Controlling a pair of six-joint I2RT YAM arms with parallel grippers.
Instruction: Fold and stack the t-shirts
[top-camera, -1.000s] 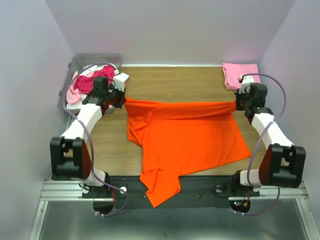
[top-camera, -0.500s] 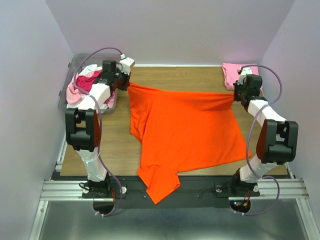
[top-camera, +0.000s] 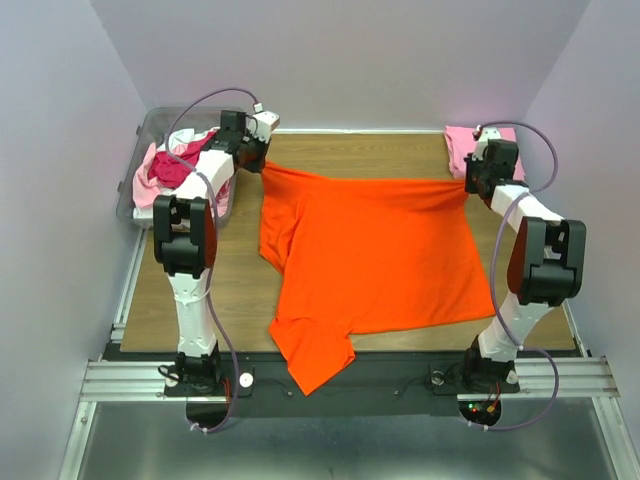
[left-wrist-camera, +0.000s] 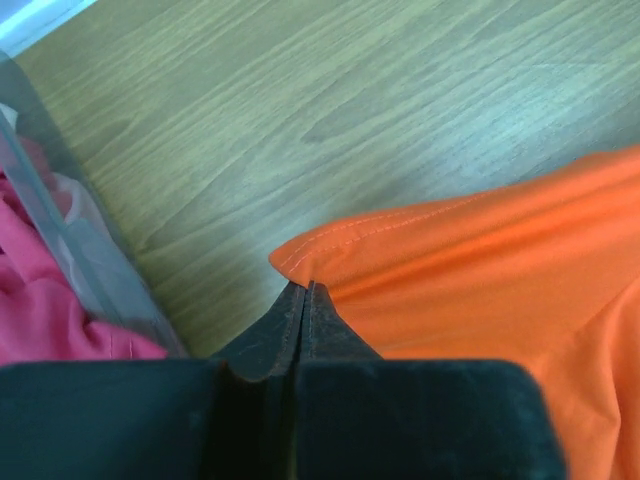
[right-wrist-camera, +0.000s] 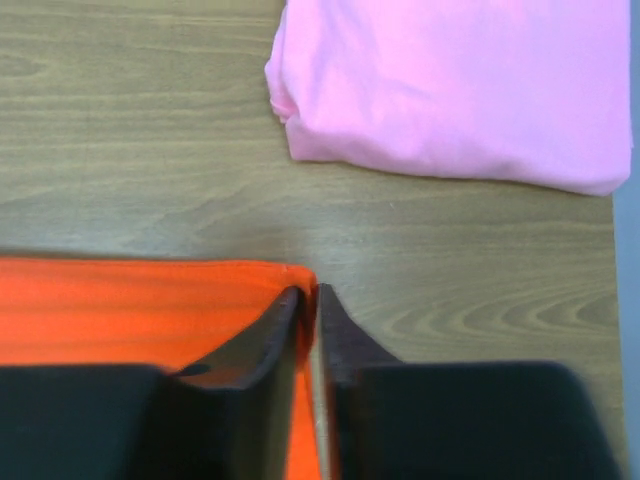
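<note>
Your left gripper (left-wrist-camera: 301, 288) has its fingers pressed together on the far-left corner of the orange shirt (top-camera: 370, 250), right at the hemmed tip and just beside the wall of the bin (top-camera: 143, 128). Your right gripper (right-wrist-camera: 308, 292) is clamped on the shirt's far-right corner. You can see only a sliver between its fingers, with orange cloth caught in it. From above, the shirt's far edge runs fairly straight from one gripper to the other, low over the table (top-camera: 350, 150), and both arms reach out toward the back wall.

The rest of the orange shirt lies spread on the wood between the arms. Its left side is bunched into folds, and the near-left part hangs over the table's near edge onto the black base rail. The right side lies flat.

A pink shirt (right-wrist-camera: 450, 90) sits folded at the table's far-right corner. It is near your right gripper but apart from the orange cloth, with bare wood between them.

In the bin at the far left you have a loose heap, with a magenta shirt (top-camera: 170, 168) on top and pale pink cloth (top-camera: 143, 188) beside it
</note>
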